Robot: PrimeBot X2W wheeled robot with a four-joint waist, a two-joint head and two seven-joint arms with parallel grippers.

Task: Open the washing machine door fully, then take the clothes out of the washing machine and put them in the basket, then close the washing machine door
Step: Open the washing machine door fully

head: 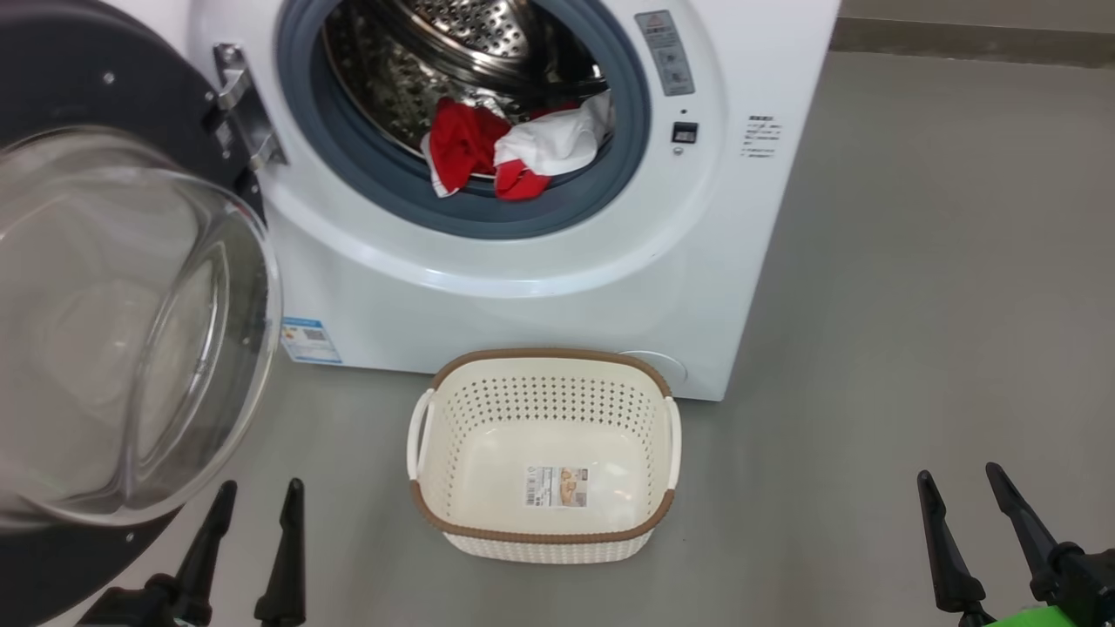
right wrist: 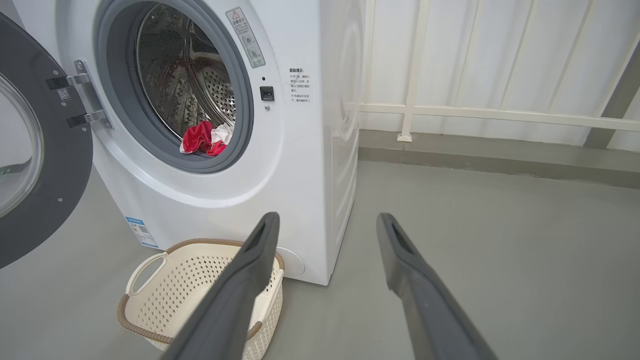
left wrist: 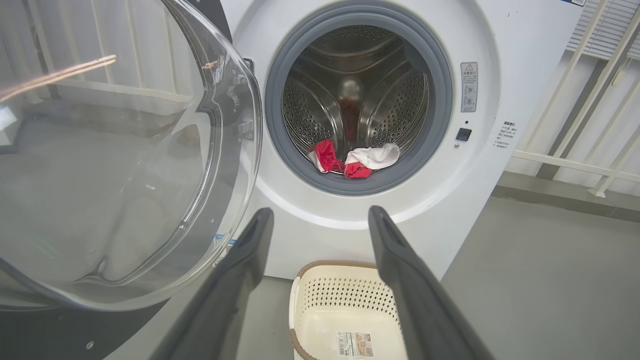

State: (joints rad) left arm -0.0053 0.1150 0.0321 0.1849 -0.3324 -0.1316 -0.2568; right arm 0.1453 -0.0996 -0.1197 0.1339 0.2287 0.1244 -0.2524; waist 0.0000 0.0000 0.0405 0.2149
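The left gripper (head: 261,484) is seen at the lower left with its fingers spread apart, gripping nothing. The right gripper (head: 958,471), at the lower right, is likewise parted. Between them, at lower centre, the basket (head: 549,355) is set just before the washing machine (head: 523,296). The clothes (head: 510,157) are heaped at the drum's mouth, upper centre. The washing machine door (head: 131,322) is swung open at the left edge.

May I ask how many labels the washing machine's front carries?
3: a grey label beside the drum, a small text label further right, a blue label lower left; more may be hidden.
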